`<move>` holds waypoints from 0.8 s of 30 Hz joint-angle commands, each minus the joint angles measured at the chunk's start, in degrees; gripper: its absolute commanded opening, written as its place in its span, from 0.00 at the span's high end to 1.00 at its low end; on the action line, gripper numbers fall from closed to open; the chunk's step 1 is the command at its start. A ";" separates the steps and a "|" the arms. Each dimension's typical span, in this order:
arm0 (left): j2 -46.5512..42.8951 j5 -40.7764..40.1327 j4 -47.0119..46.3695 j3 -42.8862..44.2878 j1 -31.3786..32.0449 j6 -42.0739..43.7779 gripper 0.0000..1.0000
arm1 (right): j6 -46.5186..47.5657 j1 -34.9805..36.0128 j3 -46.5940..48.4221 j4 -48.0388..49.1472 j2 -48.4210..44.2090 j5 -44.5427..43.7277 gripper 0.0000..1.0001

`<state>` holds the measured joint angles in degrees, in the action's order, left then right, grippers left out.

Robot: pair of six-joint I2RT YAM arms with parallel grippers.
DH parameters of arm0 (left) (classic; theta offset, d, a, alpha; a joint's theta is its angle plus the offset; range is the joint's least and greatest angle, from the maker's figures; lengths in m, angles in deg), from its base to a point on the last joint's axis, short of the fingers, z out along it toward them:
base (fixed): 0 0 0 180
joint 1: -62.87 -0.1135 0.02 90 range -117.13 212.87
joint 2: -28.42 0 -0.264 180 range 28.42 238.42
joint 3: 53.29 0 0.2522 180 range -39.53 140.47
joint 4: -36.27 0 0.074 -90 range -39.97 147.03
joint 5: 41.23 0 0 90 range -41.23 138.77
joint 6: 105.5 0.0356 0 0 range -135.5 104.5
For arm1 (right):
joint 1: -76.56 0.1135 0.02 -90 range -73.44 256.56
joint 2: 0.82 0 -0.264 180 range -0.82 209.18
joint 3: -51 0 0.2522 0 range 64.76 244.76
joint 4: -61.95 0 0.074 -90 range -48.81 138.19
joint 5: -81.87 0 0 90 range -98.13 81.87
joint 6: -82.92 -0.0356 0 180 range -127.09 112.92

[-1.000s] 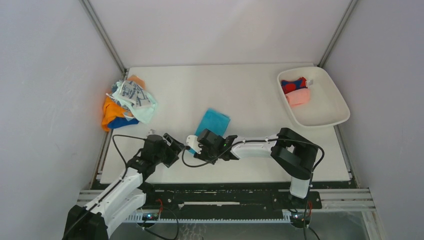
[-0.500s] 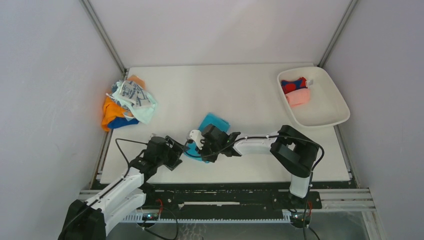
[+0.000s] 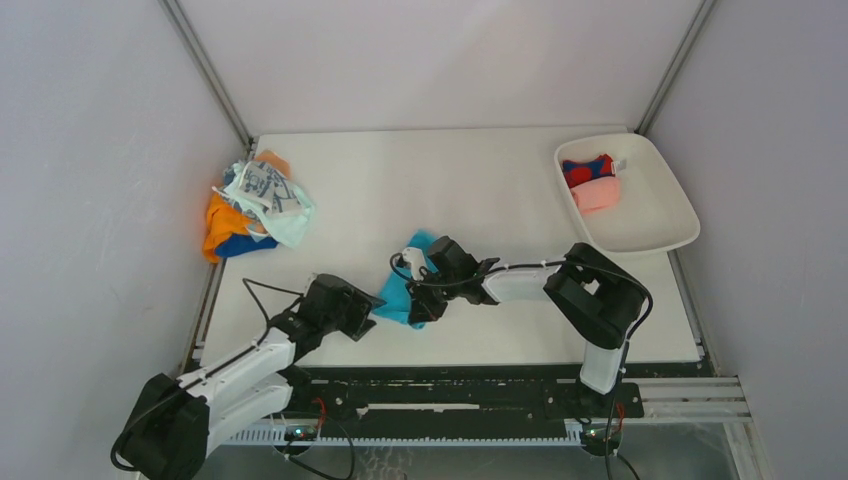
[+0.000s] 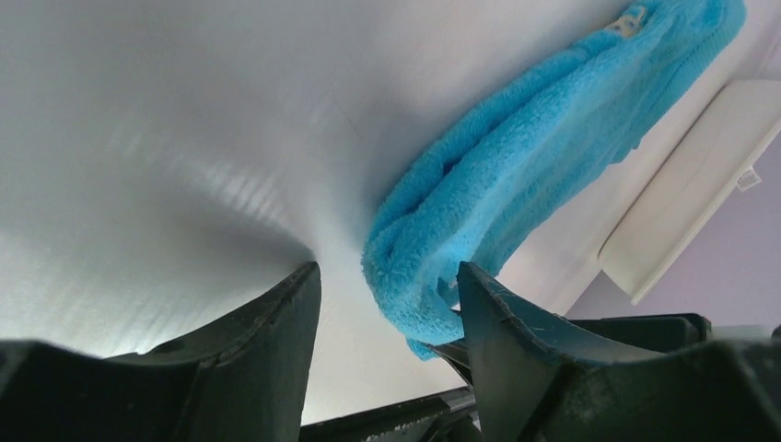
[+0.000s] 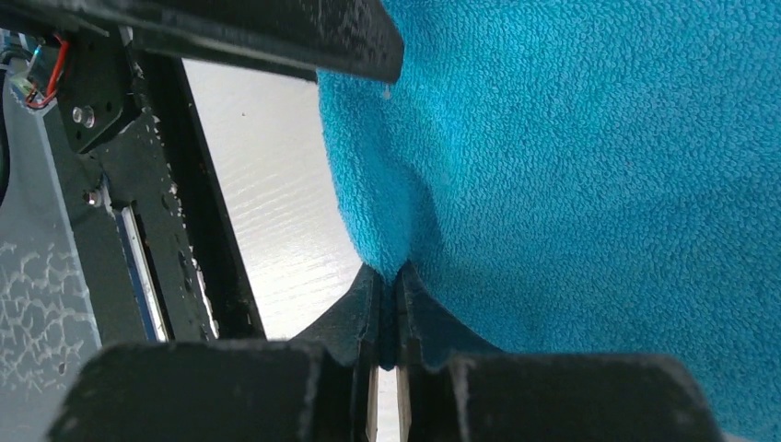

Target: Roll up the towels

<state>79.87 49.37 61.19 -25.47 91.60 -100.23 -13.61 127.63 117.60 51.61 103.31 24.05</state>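
Observation:
A bright blue towel (image 3: 402,292) lies bunched near the table's front middle. My right gripper (image 3: 422,304) is shut on its edge; in the right wrist view the fingertips (image 5: 379,293) pinch a ridge of the blue towel (image 5: 589,166). My left gripper (image 3: 368,306) sits just left of the towel, open. In the left wrist view the folded end of the towel (image 4: 516,157) hangs between its two fingers (image 4: 276,350), not clamped. Other towels, orange, mint and printed white, lie heaped (image 3: 255,205) at the far left.
A white tray (image 3: 660,225) stands at the back right, holding a red-and-blue rolled towel (image 3: 588,170) and a pink one (image 3: 597,194). The table's front rail (image 3: 450,385) runs just in front of both grippers. The enclosure walls close in left and right.
My right gripper shut on the blue towel's near edge. The left gripper slid right to the towel's end and its jaws narrowed.

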 commanded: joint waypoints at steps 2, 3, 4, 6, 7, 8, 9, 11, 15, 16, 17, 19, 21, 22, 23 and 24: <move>0.69 -3.33 1.18 1.37 2.99 -5.43 0.39 | -3.66 0.17 -0.57 4.66 -0.71 1.57 1.00; 1.01 -3.77 1.41 1.63 3.00 -5.45 0.41 | -3.86 0.17 -0.74 5.09 -0.69 1.64 1.00; 1.36 -4.47 1.78 1.93 3.00 -5.37 0.42 | -4.13 0.13 -0.92 5.37 -0.61 1.72 1.00; 2.31 -6.18 3.28 2.54 3.00 -5.36 0.46 | -4.28 0.17 -1.26 5.67 -0.68 1.69 1.00; 2.65 -6.89 3.61 2.70 3.00 -5.25 0.49 | -4.33 0.17 -1.53 5.90 -0.80 1.68 1.00; 3.08 -7.84 3.78 2.79 3.02 -5.13 0.51 | -4.37 0.17 -1.82 6.13 -0.90 1.66 1.00; 3.63 -8.90 4.22 2.89 3.00 -5.22 0.53 | -4.31 0.22 -2.08 6.30 -1.06 1.38 1.00; 4.44 -9.96 4.35 3.36 3.00 -5.03 0.58 | -3.81 0.45 -2.48 6.02 -1.41 0.70 1.00; 6.59 -10.44 5.07 5.75 3.01 -2.94 0.72 | -2.35 1.31 -2.93 5.92 -2.20 -1.06 1.00; 6.86 -10.19 5.50 6.32 3.00 -2.62 0.82 | -2.02 1.56 -3.00 5.97 -2.47 -1.42 1.00; 6.87 -9.92 5.80 6.73 3.06 -2.42 0.91 | -1.65 1.86 -3.00 5.90 -2.77 -2.09 0.99; 6.41 -9.52 6.42 7.40 3.08 -2.37 0.99 | -0.34 2.91 -3.30 5.83 -3.92 -3.82 0.94; 5.57 -9.48 7.79 8.29 3.09 -2.43 1.00 | 1.34 4.17 -3.65 5.82 -5.59 -6.03 0.80; 5.12 -9.41 8.73 8.86 3.09 -2.34 1.00 | 2.33 4.94 -4.02 5.81 -6.81 -7.72 0.73; 4.83 -9.39 9.75 9.44 3.13 -2.25 1.00 | 3.44 5.90 -4.51 5.99 -8.13 -9.69 0.67; 4.60 -9.37 11.11 10.10 3.17 -2.16 1.00 | 4.73 6.95 -5.10 6.41 -9.42 -11.92 0.61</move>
<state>86.09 41.57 67.63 -19.94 94.48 -103.82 -14.24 131.37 113.88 55.76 100.43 19.00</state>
